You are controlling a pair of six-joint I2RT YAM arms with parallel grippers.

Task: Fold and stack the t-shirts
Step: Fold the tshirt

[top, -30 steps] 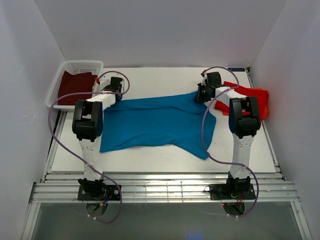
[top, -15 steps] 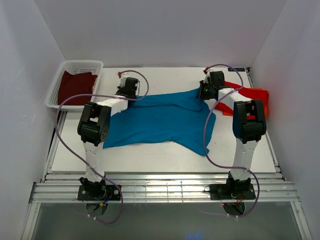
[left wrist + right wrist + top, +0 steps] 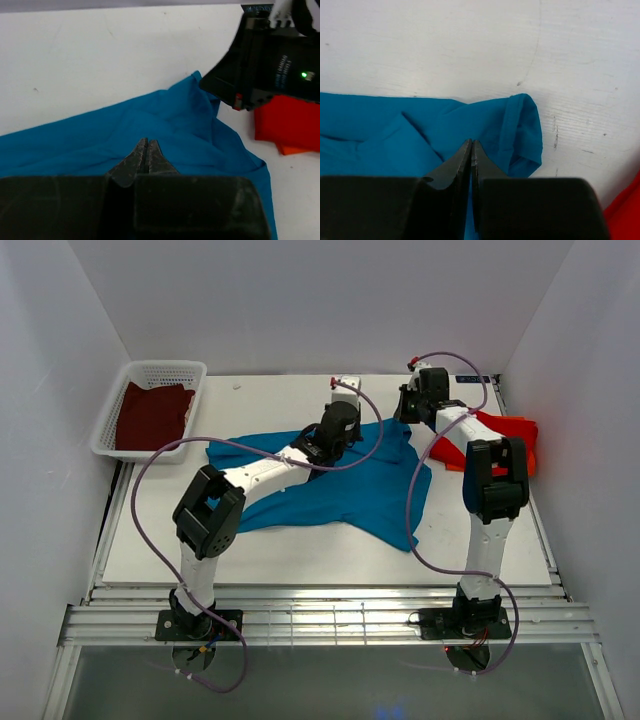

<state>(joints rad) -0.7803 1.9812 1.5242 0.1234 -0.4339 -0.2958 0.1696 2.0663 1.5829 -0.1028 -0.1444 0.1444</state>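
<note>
Nothing is stacked yet. The teal shirt (image 3: 330, 490) lies rumpled in the middle of the table (image 3: 300, 550), not neatly folded. The red shirt (image 3: 505, 435) sits bunched at right and the maroon shirt (image 3: 150, 415) is in the basket (image 3: 165, 368), upper left. That makes three shirts and one basket. The left hand (image 3: 146, 145) and right hand (image 3: 470, 145) both have their fingers pressed together at the teal cloth. The left one isn't pinching it; I can't tell whether the right one is.

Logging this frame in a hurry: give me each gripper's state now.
Left gripper: shut, empty, above the teal t-shirt.
Right gripper: shut at the same shirt, near its far edge; can't tell whether it is pinching it.
</note>
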